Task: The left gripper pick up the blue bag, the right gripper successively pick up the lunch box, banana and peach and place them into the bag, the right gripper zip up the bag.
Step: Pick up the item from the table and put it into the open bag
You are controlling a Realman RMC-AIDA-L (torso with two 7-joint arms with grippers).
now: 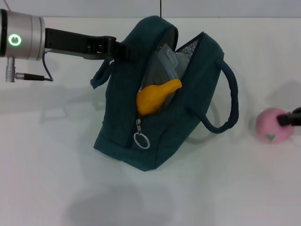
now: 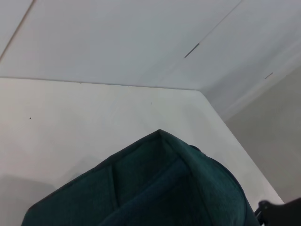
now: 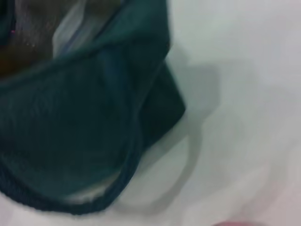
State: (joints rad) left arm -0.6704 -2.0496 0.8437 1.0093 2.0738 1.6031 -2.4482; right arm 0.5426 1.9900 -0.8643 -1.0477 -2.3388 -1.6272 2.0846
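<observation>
Your peach point(image 1: 272, 125) sits at the right edge of the head view, right gripper point(image 1: 288, 118) touching it; can't tell its grip. Looks soft and rollable, so grab its middle gently. Left gripper point(image 1: 118, 50) pinches the blue bag point(image 1: 155, 117), centre frame.

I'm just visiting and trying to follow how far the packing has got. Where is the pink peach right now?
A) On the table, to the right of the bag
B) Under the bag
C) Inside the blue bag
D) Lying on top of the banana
A: in the head view the peach sits on the white table right of the bag, with the right gripper at it; only the banana and lunch box are inside.
</observation>
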